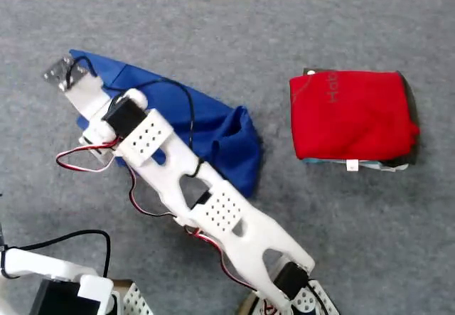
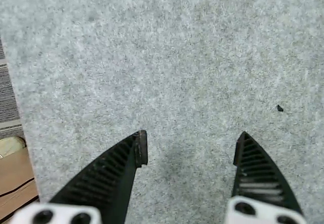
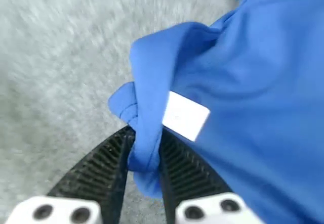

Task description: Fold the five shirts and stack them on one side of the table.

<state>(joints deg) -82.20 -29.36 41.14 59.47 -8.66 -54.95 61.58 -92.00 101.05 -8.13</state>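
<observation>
A crumpled blue shirt (image 1: 213,130) lies left of centre on the grey felt table (image 1: 284,38). My right arm stretches diagonally across it from the near edge. At the shirt's near-left edge, my right gripper (image 1: 67,73) is shut on a bunched fold of it. Up close, the blue shirt (image 3: 243,82) sits pinched in the right gripper (image 3: 146,138), with a white tag (image 3: 185,115) beside the fold. A folded red shirt (image 1: 352,116) tops a stack at the right, with edges of other shirts (image 1: 355,163) under it. My left gripper (image 2: 192,145) hangs open over bare felt.
The left arm's white body (image 1: 43,269) sits at the near-left corner with a black cable. The table's left edge (image 2: 17,123) runs close by the left gripper, with floor beyond it. Bare felt lies between the blue shirt and the stack.
</observation>
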